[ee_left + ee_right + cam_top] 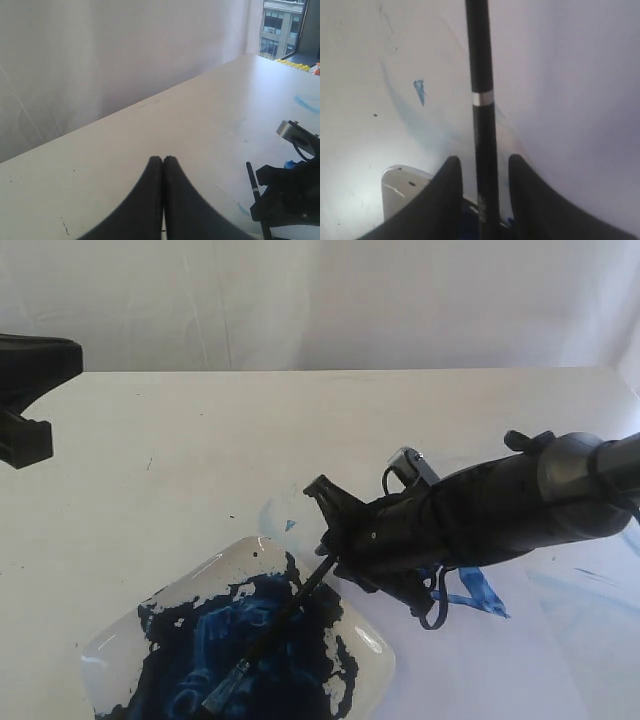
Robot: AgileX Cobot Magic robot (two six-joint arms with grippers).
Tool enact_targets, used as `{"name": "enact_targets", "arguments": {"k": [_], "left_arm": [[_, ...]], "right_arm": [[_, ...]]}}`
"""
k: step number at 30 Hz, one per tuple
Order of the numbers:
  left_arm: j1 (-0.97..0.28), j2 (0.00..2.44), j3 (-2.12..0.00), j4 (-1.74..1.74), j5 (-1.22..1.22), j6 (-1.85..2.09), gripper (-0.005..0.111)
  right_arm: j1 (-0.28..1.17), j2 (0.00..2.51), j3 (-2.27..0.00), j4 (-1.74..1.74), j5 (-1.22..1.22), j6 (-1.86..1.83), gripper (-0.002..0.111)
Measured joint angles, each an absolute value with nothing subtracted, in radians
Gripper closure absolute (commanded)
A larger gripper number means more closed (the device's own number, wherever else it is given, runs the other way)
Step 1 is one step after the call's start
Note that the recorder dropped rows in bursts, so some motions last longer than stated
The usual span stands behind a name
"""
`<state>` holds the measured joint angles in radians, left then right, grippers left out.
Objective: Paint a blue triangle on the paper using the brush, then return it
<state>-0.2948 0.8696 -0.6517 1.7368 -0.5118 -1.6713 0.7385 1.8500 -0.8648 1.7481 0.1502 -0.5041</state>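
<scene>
The brush (275, 625) lies slanted, its blue bristles down in the paint dish (372, 642) and its black handle (482, 100) rising between my right gripper's fingers. My right gripper (327, 545) (481, 159) is open, with a gap showing on each side of the handle. The paper (540, 660) lies to the right of the dish, and the right arm covers most of the blue triangle (478, 592) on it. My left gripper (163, 159) is shut on nothing, held high at the far left (25, 390). From there the brush handle's tip (252, 182) also shows.
The white dish holds a wide pool of dark blue paint (230, 650). Pale blue smears (275, 515) mark the tabletop beside the dish and further right (307, 102). A white cloth backdrop (320, 300) hangs behind the table's far edge.
</scene>
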Motion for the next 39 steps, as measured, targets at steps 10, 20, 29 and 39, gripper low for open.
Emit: {"name": "enact_targets", "arguments": {"k": [10, 20, 29, 39], "left_arm": [[-0.295, 0.870, -0.652, 1.737, -0.518, -1.671, 0.107], [-0.295, 0.870, -0.651, 1.735, -0.489, -1.662, 0.107], [-0.295, 0.870, -0.649, 1.735, -0.404, -1.643, 0.107], [-0.295, 0.870, -0.649, 1.735, -0.425, -1.640, 0.107]], "right_arm": [[0.739, 1.491, -0.656, 1.623, 0.154, -0.581, 0.093], [0.739, 1.137, -0.554, 1.426, 0.134, -0.712, 0.108], [0.739, 1.003, -0.554, 1.404, 0.112, -0.794, 0.108], [0.739, 0.991, -0.554, 1.404, 0.112, -0.794, 0.108]]}}
